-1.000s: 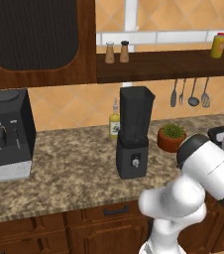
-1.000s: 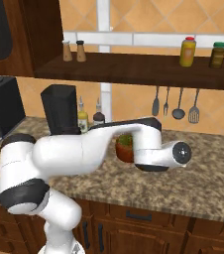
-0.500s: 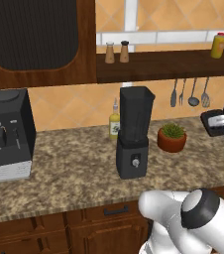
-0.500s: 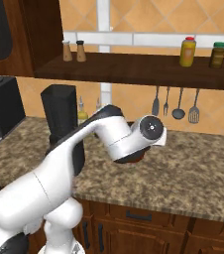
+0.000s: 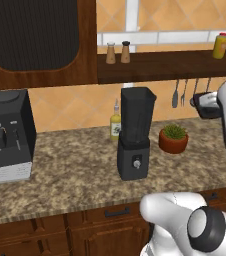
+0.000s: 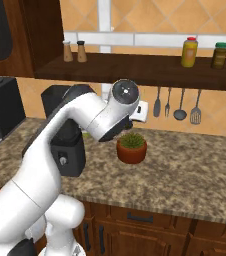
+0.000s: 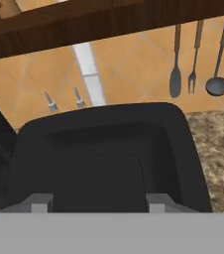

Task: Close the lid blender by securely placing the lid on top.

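Going left to right in the left base view: the coffee machine (image 5: 5, 132) sits at the far left of the bench (image 5: 70, 170), then the blender (image 5: 135, 132) stands about mid-frame with its rim open, no cap on it yet. A yellow bottle (image 5: 115, 122) is just behind it on its left side and a small potted plant (image 5: 173, 139) is just to its right. Over at the right edge, up above the plant, the tool (image 5: 205, 106) hangs in the air holding the lid (image 5: 207, 106), which shows as a flat dark slab. In the hand view the lid (image 7: 104, 158) takes up most of the lower frame, sitting right between the two fingertips (image 7: 39, 202), so I'd say the tool is clamped on it at about lid width. So we're in the carry step: lid picked, not placed. Next move, I reckon, is to swing it toward the middle of the frame until it's over the jar's rim, get it level and square with the opening, then come straight down and press before letting go. The jar is tall and narrow, so a sideways bump could tip it.
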Tool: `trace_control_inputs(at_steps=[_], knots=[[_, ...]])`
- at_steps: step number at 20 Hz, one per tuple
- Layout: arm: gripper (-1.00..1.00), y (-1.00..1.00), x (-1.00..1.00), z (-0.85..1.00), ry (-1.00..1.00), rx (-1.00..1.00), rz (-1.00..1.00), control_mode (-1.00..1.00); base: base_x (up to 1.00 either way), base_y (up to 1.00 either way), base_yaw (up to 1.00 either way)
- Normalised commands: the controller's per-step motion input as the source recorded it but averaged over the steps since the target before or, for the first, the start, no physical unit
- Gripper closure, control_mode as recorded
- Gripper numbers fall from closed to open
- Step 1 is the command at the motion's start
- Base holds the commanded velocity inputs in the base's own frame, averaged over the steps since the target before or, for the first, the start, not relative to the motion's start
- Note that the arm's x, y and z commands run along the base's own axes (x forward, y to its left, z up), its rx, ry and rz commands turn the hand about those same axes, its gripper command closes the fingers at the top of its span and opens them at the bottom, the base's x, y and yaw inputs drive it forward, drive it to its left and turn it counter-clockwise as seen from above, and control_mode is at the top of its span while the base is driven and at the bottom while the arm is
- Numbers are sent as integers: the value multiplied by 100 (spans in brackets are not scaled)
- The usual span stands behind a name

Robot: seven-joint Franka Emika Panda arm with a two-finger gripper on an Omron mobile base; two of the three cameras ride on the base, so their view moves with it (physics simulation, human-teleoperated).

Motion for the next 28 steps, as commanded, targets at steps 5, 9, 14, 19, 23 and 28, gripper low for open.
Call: trace_control_inputs(at_steps=[5, 9, 14, 19, 23, 28], knots=[[100, 52, 0, 44, 20, 8, 0, -100, 0, 0, 0], [100, 59, 0, 25, 24, 6, 0, -100, 0, 0, 0], [100, 62, 1, 20, 18, 3, 0, -100, 0, 0, 0], [100, 69, 2, 8, 5, 0, 0, -100, 0, 0, 0], [100, 70, 8, 0, 0, 0, 0, -100, 0, 0, 0], [100, 66, 18, 0, 0, -5, 0, -100, 0, 0, 0]])
